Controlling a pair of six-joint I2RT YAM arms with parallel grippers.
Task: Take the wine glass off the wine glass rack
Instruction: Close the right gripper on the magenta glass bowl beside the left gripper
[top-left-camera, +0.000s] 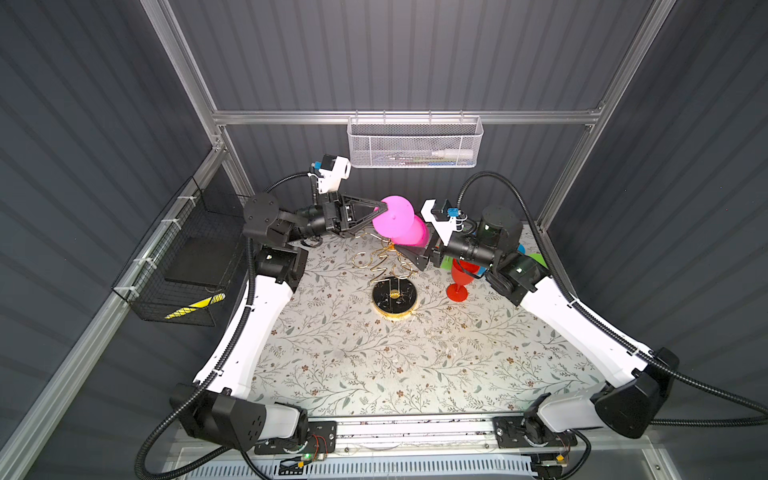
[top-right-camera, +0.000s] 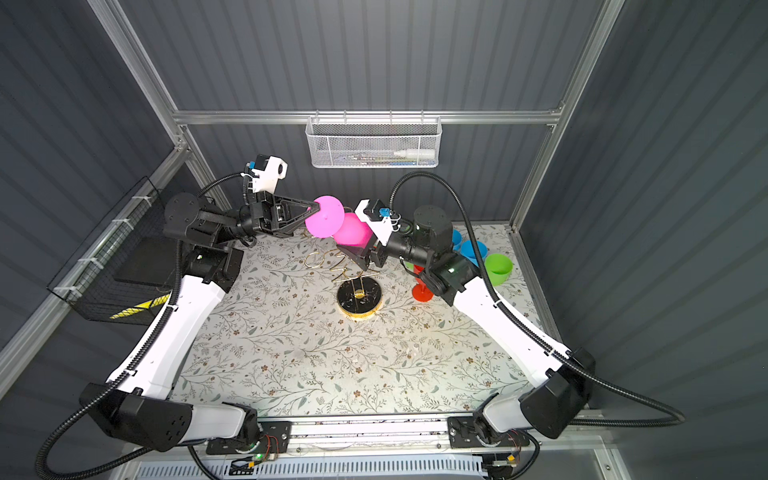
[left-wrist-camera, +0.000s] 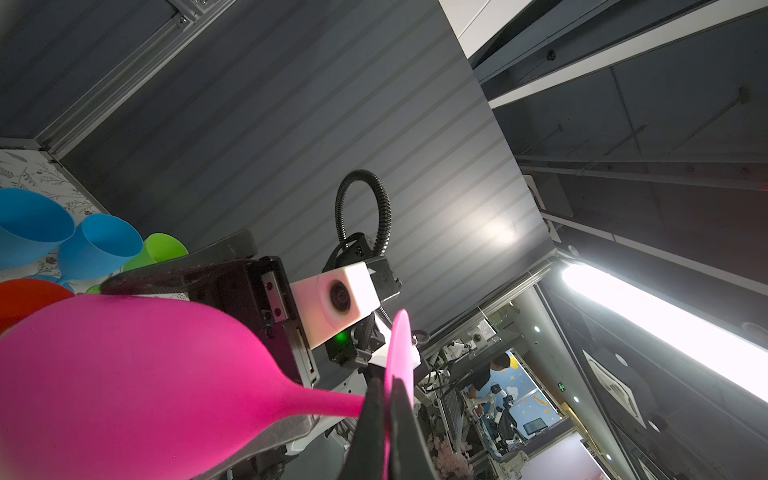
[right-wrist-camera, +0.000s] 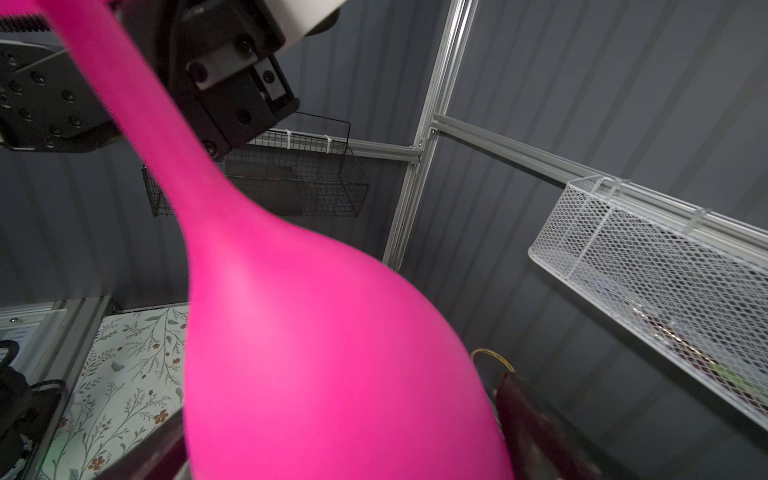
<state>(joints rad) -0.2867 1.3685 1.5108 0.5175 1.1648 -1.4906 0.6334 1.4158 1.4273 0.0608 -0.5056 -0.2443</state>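
Left wrist: left fingers (left-wrist-camera: 372, 432) clamp wine glass (left-wrist-camera: 124, 374) foot; right fingers (right-wrist-camera: 540, 424) apart.

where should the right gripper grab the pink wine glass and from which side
Probably the bowl, from its rim end on the right. The pink wine glass lies tilted, its foot pinched by the left gripper, so the bowl is the free end; the right gripper straddles it, open.

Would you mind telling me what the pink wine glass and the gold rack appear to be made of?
Pink wine glass: probably plastic with a matte finish; it is fully opaque and evenly coloured, with only a soft sheen.
Wine glass rack: looks like thin bent metal wire, shiny gold. Its round base is glossy black with pale streaks and looks like marble; real stone or print is unclear.
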